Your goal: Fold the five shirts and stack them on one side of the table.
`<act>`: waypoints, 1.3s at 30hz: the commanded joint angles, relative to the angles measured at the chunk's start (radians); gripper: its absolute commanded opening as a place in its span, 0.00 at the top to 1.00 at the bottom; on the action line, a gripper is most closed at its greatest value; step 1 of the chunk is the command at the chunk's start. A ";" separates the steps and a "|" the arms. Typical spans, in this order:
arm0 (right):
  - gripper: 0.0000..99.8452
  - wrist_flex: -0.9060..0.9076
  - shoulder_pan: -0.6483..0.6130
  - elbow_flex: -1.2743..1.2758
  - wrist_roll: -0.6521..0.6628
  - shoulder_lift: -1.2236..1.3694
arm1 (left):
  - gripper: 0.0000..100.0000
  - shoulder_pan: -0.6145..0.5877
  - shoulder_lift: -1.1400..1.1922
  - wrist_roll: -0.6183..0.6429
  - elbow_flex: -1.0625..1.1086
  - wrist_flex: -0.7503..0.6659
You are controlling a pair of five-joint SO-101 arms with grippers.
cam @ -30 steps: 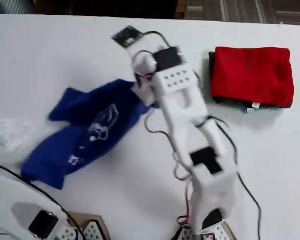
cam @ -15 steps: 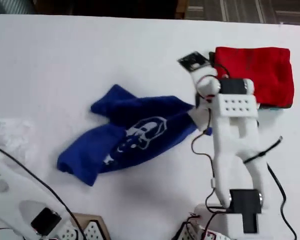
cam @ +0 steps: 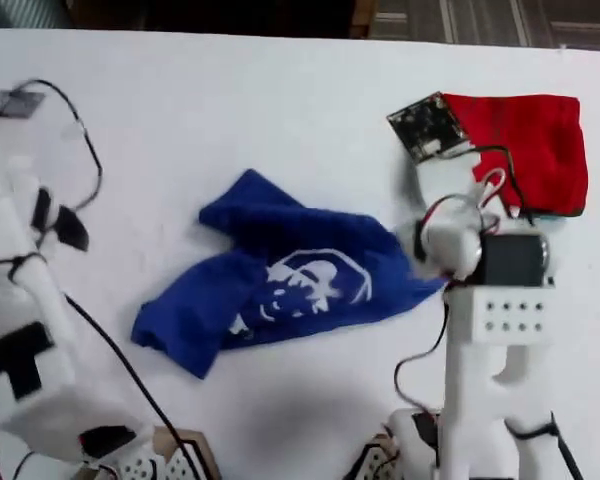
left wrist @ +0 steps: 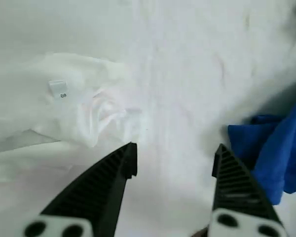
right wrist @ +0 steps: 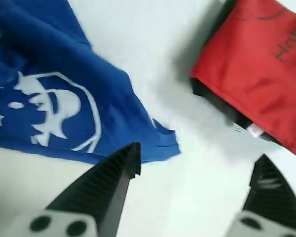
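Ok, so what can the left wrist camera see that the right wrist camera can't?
Left wrist: a crumpled plastic bag with a small tag, on the table. Right wrist: the folded red shirt on a dark one, plus the white print on the blue shirt. Both: the blue shirt, and each arm's own open fingers in front.

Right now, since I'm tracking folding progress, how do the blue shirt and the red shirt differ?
The blue shirt lies crumpled and unfolded mid-table; the red shirt is folded into a neat rectangle. The blue shirt rests directly on the table, while the red shirt tops a dark folded garment. Both carry print on solid-coloured fabric.
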 commanded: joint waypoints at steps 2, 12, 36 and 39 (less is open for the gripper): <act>0.64 -0.005 -0.206 0.069 -0.055 -0.041 | 0.74 -0.075 -0.192 0.002 0.147 -0.133; 0.64 -0.208 -0.685 0.239 -0.057 0.122 | 0.74 -0.390 -0.242 -0.049 0.176 -0.209; 0.64 -0.553 -1.076 0.232 -0.189 0.659 | 0.74 -0.666 -0.244 -0.078 0.174 -0.213; 0.64 -0.590 -1.076 0.232 -0.201 0.680 | 0.74 -0.666 -0.244 -0.078 0.174 -0.213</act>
